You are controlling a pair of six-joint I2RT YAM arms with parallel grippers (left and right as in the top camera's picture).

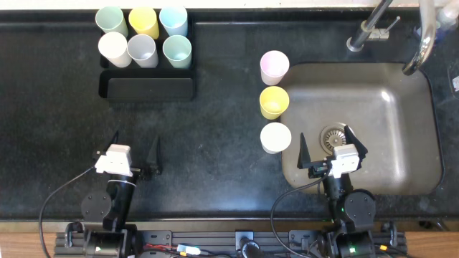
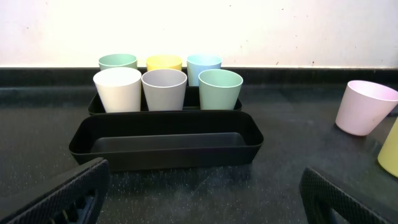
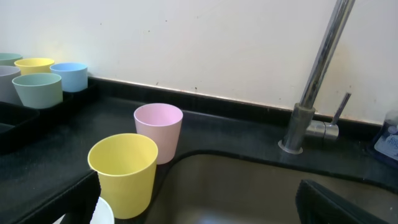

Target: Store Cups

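Three loose cups stand in a line on the counter by the sink's left rim: pink (image 1: 274, 66) (image 3: 159, 132) (image 2: 365, 107), yellow (image 1: 274, 102) (image 3: 124, 174) and white (image 1: 275, 137). At the back left a black tray (image 1: 147, 89) (image 2: 165, 142) holds several cups (image 1: 143, 37) in its two rear rows, while its front row is bare. My left gripper (image 1: 136, 153) (image 2: 205, 199) is open in front of the tray, holding nothing. My right gripper (image 1: 328, 147) (image 3: 196, 205) is open over the sink's front left, just right of the white cup.
The steel sink (image 1: 387, 93) fills the right side, with a drain (image 1: 333, 134) and a faucet (image 1: 369, 25) (image 3: 317, 81) behind it. Dark counter (image 1: 215, 143) lies open between the tray and the loose cups.
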